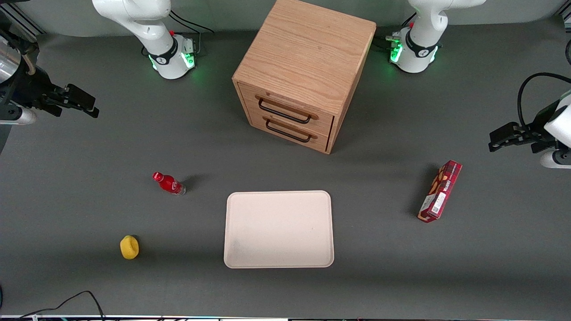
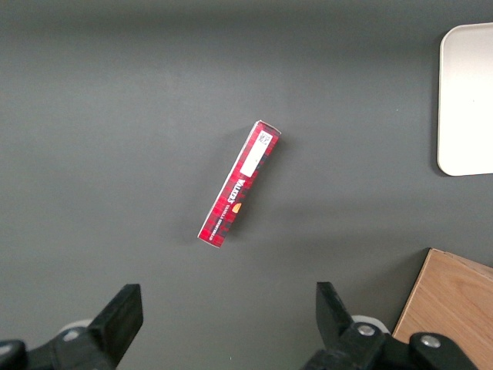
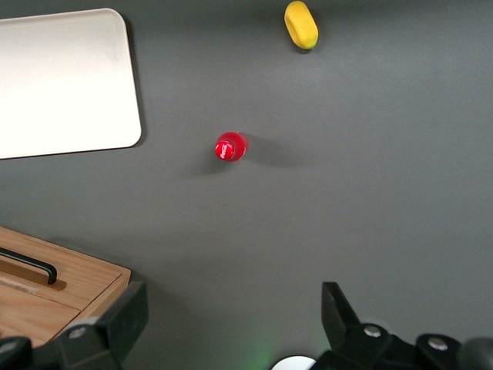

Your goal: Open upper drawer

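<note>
The small oak cabinet (image 1: 303,58) stands at the middle of the table, farther from the front camera than the tray. The upper drawer (image 1: 289,105) is shut, flush with the cabinet front, and its thin black bar handle (image 1: 284,111) sits just above the identical lower drawer (image 1: 292,129). My right gripper (image 1: 91,106) hangs open and empty above the table toward the working arm's end, well apart from the cabinet. In the right wrist view the gripper (image 3: 233,301) is open over bare table, with a cabinet corner and a black handle (image 3: 31,266) beside it.
A red bottle (image 1: 168,183) stands between my gripper and the cream tray (image 1: 279,258). A yellow object (image 1: 129,247) lies nearer the front camera. A red box (image 1: 440,191) lies toward the parked arm's end.
</note>
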`<state>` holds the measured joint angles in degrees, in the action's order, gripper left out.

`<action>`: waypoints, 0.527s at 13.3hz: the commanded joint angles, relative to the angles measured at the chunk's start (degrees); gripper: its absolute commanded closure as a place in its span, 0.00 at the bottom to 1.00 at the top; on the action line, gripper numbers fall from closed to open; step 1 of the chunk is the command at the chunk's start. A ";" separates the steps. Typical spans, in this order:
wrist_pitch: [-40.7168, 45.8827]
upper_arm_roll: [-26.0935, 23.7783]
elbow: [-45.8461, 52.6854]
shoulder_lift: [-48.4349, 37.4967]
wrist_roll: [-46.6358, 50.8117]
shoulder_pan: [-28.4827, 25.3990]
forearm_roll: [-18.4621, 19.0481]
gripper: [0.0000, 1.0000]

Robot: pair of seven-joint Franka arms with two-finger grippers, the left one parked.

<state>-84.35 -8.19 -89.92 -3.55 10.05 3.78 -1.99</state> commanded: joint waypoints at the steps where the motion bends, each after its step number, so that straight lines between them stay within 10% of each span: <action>1: 0.86 0.37 0.28 -0.05 -0.39 -0.27 -0.55 0.00; 7: 0.07 -1.21 1.93 2.30 -1.00 -3.24 -1.60 0.00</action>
<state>-84.43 -8.83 -89.90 -3.30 9.96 2.61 -2.38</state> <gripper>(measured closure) 0.000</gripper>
